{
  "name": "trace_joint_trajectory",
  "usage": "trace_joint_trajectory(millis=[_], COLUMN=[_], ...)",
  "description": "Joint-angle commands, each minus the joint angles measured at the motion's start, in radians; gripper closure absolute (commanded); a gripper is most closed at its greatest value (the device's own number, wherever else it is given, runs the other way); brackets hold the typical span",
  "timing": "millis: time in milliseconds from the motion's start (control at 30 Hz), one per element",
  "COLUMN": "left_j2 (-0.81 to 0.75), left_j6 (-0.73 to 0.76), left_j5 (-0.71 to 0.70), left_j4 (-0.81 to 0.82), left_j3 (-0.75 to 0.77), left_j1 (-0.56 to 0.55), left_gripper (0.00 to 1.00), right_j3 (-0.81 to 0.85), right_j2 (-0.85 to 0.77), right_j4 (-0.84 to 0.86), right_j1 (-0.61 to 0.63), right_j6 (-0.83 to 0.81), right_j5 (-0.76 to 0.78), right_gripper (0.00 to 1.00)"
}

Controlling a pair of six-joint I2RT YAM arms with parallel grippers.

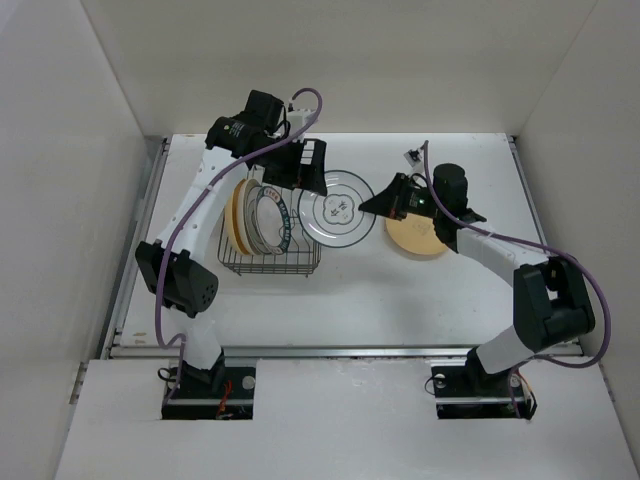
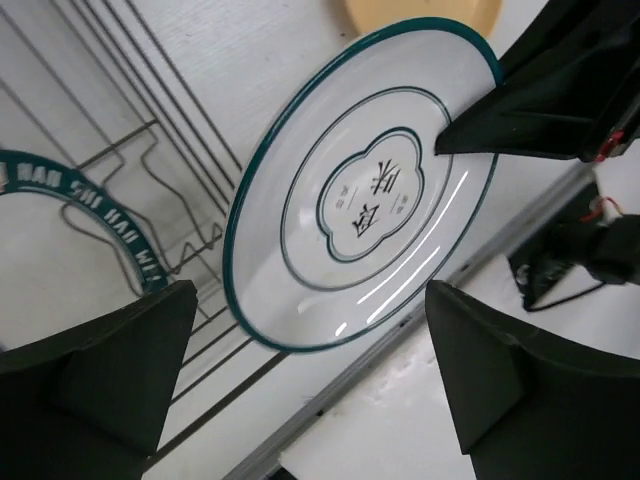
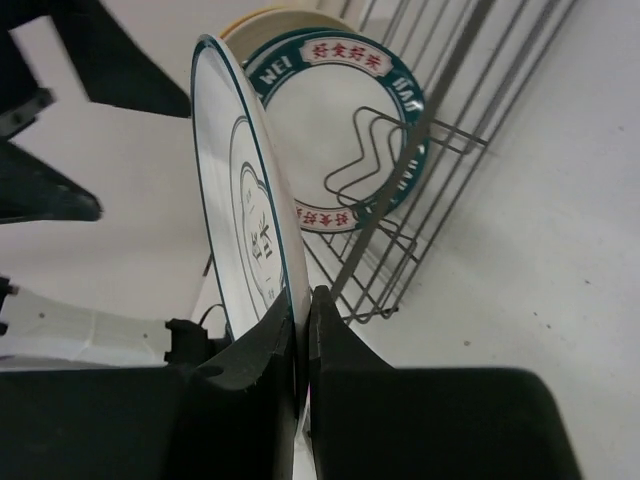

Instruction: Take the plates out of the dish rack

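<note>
While upright in dish rack (image 1: 285, 262), plate (image 3: 310, 120) with "WEI" lettering

teal-rimmed plate (image 2: 365, 190): glossy, smooth glaze | dish rack (image 1: 270, 262): thin metal wire | table (image 1: 400, 300): matt white

The right gripper (image 3: 303, 305) pinches the rim of a teal-rimmed plate (image 3: 232, 190) — nearly flat, face-up, just beside the dish rack (image 3: 415, 155); inside it — a lettered plate (image 3: 310, 130), a tan plate (image 3: 262, 20).
</note>
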Motion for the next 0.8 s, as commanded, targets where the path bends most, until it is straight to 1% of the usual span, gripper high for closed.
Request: trace_joint_trajectory(millis=[0, 33, 100, 133, 167, 200, 267, 300, 367, 400, 433, 467, 567, 667, 767], left_j2=[-0.11, -0.12, -0.12, -0.12, -0.134, -0.134, -0.113, -0.101, -0.078, -0.068, -0.068, -0.068, -0.068, -0.055, -0.045], left_j6=[0.004, -0.008, -0.021, -0.021, -0.004, 0.01, 0.062, 0.071, 0.071, 0.071, 0.071, 0.071, 0.082, 0.082, 0.082], left_j5=[-0.221, -0.393, -0.601, -0.693, -0.829, -0.875, -0.897, -0.897, -0.897, -0.907, -0.907, -0.907, -0.926, -0.926, -0.915], left_j4=[-0.007, -0.021, -0.046, -0.046, -0.046, -0.064, -0.106, -0.156, -0.187, -0.187, -0.201, -0.192, -0.158, -0.158, -0.158], left_j3=[0.055, 0.079, 0.095, 0.104, 0.104, 0.104, 0.121, 0.121, 0.112, 0.099, 0.081, 0.032, -0.036, -0.057, -0.057], left_j1=[-0.021, -0.031, -0.045, -0.054, -0.054, -0.054, -0.054, -0.054, -0.064, -0.064, -0.064, -0.064, -0.064, -0.064, -0.073], left_gripper=[0.0, 0.0, 0.0, 0.0, 0.0, 0.0, 0.06, 0.13, 0.31, 0.44, 0.47, 0.47, 0.47, 0.47, 0.48], right_j3=[-0.034, -0.074, -0.115, -0.134, -0.146, -0.169, -0.192, -0.214, -0.229, -0.229, -0.261, -0.275, -0.329, -0.373, -0.395], right_j2=[-0.084, -0.126, -0.172, -0.195, -0.218, -0.269, -0.32, -0.346, -0.412, -0.429, -0.461, -0.472, -0.472, -0.429, -0.378], right_j4=[-0.03, -0.041, -0.041, -0.062, -0.125, -0.167, -0.255, -0.341, -0.432, -0.495, -0.512, -0.523, -0.543, -0.543, -0.502], right_j1=[-0.013, -0.036, -0.055, -0.055, -0.068, -0.082, -0.091, -0.091, -0.091, -0.101, -0.101, -0.101, -0.101, -0.101, -0.101], right_j6=[-0.003, -0.003, -0.003, -0.017, -0.028, -0.042, -0.092, -0.111, -0.166, -0.178, -0.178, -0.189, -0.189, -0.198, -0.198], right_j5=[0.054, 0.054, 0.039, 0.039, 0.039, 0.06, 0.102, 0.153, 0.215, 0.241, 0.281, 0.292, 0.301, 0.323, 0.323], right_gripper=[1.0, 1.0, 1.0, 1.0, 1.0, 1.0, 1.0, 1.0, 1.0, 1.0, 1.0, 1.0, 1.0, 1.0, 1.0])
